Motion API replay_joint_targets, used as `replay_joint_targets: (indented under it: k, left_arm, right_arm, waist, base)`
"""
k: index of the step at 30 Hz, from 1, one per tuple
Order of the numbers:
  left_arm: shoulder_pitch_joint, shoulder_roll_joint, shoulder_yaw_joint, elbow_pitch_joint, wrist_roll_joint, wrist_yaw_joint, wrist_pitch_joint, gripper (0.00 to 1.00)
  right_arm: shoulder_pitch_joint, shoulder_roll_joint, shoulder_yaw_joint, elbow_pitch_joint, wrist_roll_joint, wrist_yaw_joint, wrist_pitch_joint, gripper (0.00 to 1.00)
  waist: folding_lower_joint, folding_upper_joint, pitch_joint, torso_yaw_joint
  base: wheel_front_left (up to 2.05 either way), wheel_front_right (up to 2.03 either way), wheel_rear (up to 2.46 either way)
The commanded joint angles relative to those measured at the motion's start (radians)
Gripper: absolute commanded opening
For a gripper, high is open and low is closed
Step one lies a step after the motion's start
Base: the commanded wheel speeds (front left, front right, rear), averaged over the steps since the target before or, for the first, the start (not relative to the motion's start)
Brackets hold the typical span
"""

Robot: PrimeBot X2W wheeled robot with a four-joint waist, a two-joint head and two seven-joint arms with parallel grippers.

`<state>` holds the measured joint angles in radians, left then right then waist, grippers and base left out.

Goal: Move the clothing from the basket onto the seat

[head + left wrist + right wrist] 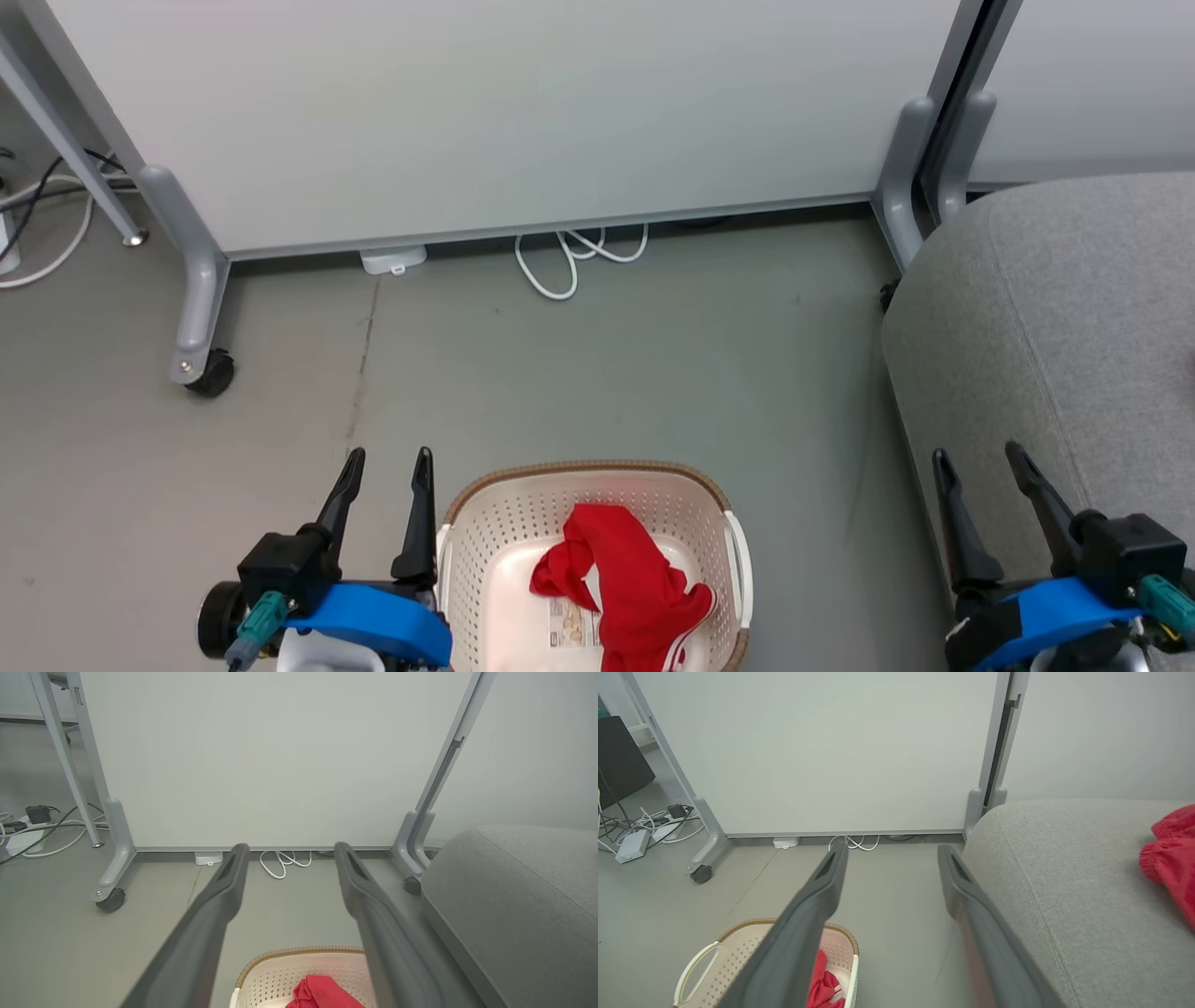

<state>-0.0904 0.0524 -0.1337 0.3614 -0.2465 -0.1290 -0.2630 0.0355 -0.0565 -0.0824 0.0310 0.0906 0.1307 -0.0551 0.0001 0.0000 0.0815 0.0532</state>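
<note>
On the seat [1064,868] lies one red garment [1172,858]; a striped-trim garment [635,588] awaits in the basket [579,467]; left end effector [389,455] and right end effector [976,453] spread, empty.

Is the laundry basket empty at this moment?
No, a red garment with white striped trim lies inside the cream basket, partly covering the label sticker.

Lab-like office space: white partition panels [513,112] on casters [210,373], loose cables [569,257] across bare grey floor [653,355].
</note>
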Motion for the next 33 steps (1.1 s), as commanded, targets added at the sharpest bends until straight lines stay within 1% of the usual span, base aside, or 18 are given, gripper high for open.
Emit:
replay_joint_targets:
  k: [1, 9, 16, 22, 26, 33]
  left_arm:
    - [-0.031, -0.001, -0.006, -0.001, -0.004, -0.002, -0.003, 1.0]
    - [-0.103, -0.001, -0.041, 0.009, -0.007, -0.002, -0.003, 1.0]
    - [-0.199, 0.008, -0.09, 0.062, -0.013, -0.002, -0.003, 1.0]
    - [-0.294, 0.022, -0.133, 0.148, -0.023, -0.002, -0.003, 1.0]
    - [-0.372, 0.03, -0.182, 0.222, -0.039, -0.002, -0.003, 1.0]
    - [-0.455, 0.034, -0.273, 0.342, -0.061, -0.002, -0.003, 1.0]
  right_arm:
    - [-0.031, 0.002, 0.013, -0.007, 0.006, 0.0, -0.005, 1.0]
    - [-0.126, -0.023, 0.06, -0.024, 0.016, 0.0, -0.018, 1.0]
    - [-0.222, -0.039, 0.1, -0.041, 0.028, 0.0, -0.037, 1.0]
    - [-0.293, -0.041, 0.137, -0.068, 0.03, 0.0, -0.053, 1.0]
    - [-0.339, -0.04, 0.156, -0.091, 0.029, 0.0, -0.061, 1.0]
    - [-0.383, -0.031, 0.186, -0.102, 0.033, 0.0, -0.081, 1.0]
  waist:
    - [-0.0001, 0.0, 0.041, -0.01]
    - [-0.0001, 0.0, 0.186, -0.054]
    - [-0.0001, 0.0, 0.33, -0.106]
    - [-0.0001, 0.0, 0.454, -0.153]
    - [-0.0001, 0.0, 0.547, -0.182]
    - [-0.0001, 0.0, 0.642, -0.222]
  base:
    - [0.0, 0.0, 0.0]
    - [0.0, 0.0, 0.0]
    - [0.0, 0.0, 0.0]
    - [0.0, 0.0, 0.0]
    - [0.0, 0.0, 0.0]
    - [0.0, 0.0, 0.0]
